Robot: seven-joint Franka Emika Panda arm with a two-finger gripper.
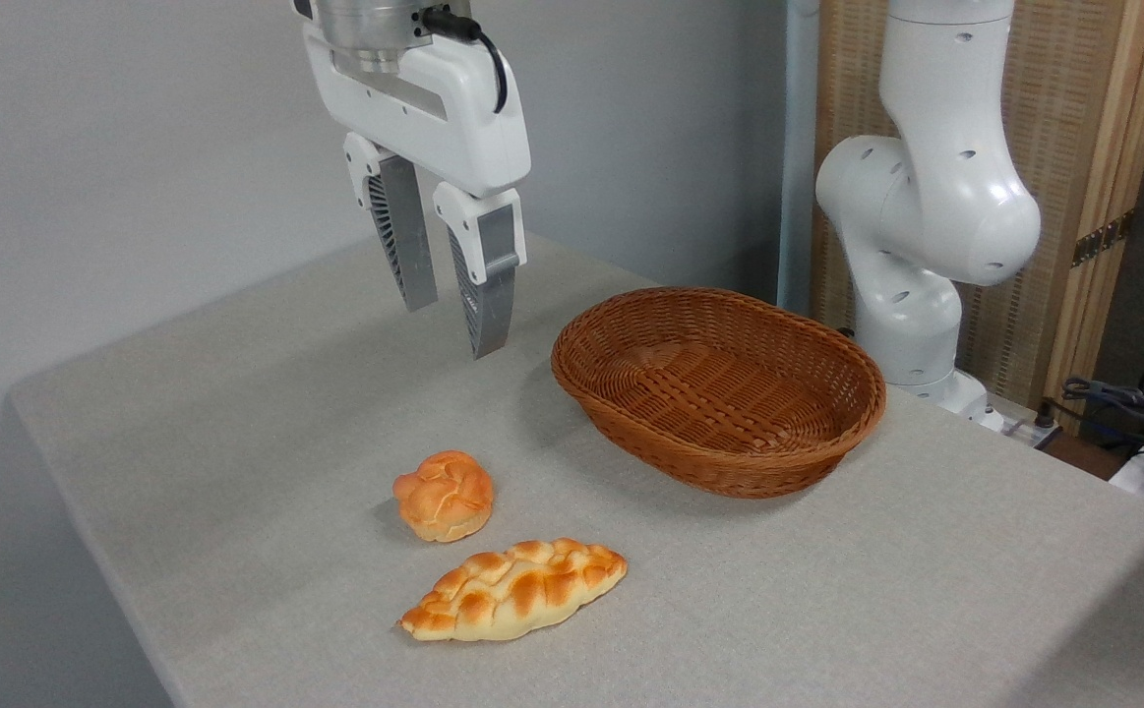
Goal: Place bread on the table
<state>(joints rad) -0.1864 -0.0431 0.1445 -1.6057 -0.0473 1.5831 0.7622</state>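
The one fixed camera looks across the table (237,413), a light grey-beige surface with a rounded corner at the left. The bread (444,495) — a small round orange-golden bun with a lumpy, knotted top — sits directly on the table near the front, touching nothing. Just beside it, a little nearer the camera and to the right, lies a longer braided loaf (514,589) with pointed ends, also flat on the table; a narrow strip of cloth shows between the two.

The gripper (450,317) hangs in the air above the table, behind the bun and well clear of it. Its two ribbed grey fingers (404,246) point downward with a plain gap between them — the jaws stand apart and hold nothing.

To the right of the gripper rests a brown oval wicker basket (719,393), its woven floor in view with nothing in it. Behind the basket, at the far right edge of the table, stands the arm's white base and lower joints (926,216), in front of a slatted wooden panel.
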